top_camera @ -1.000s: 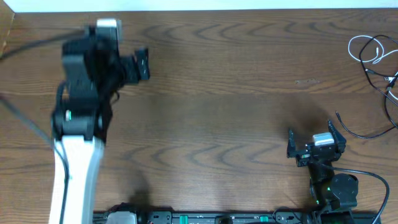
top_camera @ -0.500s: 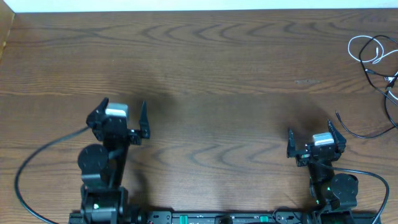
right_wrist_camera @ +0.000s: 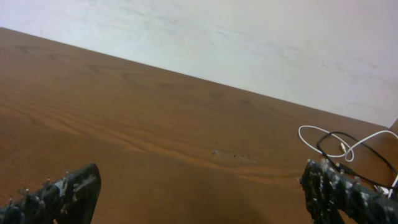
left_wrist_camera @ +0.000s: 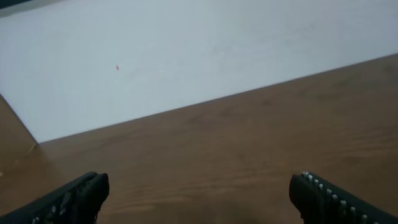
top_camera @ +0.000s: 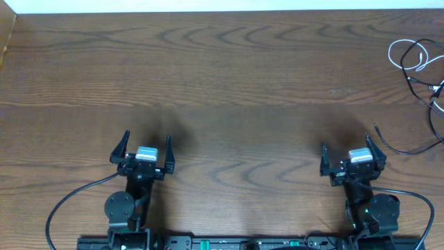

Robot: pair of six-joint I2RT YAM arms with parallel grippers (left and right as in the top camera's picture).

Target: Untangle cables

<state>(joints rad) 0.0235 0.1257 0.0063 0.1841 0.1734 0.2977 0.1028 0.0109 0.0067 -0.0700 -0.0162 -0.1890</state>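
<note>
The cables (top_camera: pixel 415 57) lie tangled at the table's far right corner: a thin white cord (top_camera: pixel 400 54) looped among black ones, and one black cord (top_camera: pixel 409 148) trailing toward the front. In the right wrist view the white loop (right_wrist_camera: pixel 320 133) and black cords (right_wrist_camera: pixel 339 150) show at the right edge. My right gripper (top_camera: pixel 346 144) is open and empty, a short way left of the trailing black cord. My left gripper (top_camera: pixel 146 139) is open and empty near the front left, far from the cables. Between the left gripper's fingers (left_wrist_camera: pixel 81 194) only bare wood shows.
The wooden table (top_camera: pixel 236 90) ends at a pale wall (left_wrist_camera: pixel 186 56) along the far side. The arm bases and a black rail (top_camera: pixel 229 243) line the front edge. Thick black arm wires curve out at the front left (top_camera: pixel 69 201) and front right (top_camera: pixel 416 198).
The left arm has drawn back from the far left of the table to the front edge, its gripper now level with the right one. The right arm and the cables have not moved.
</note>
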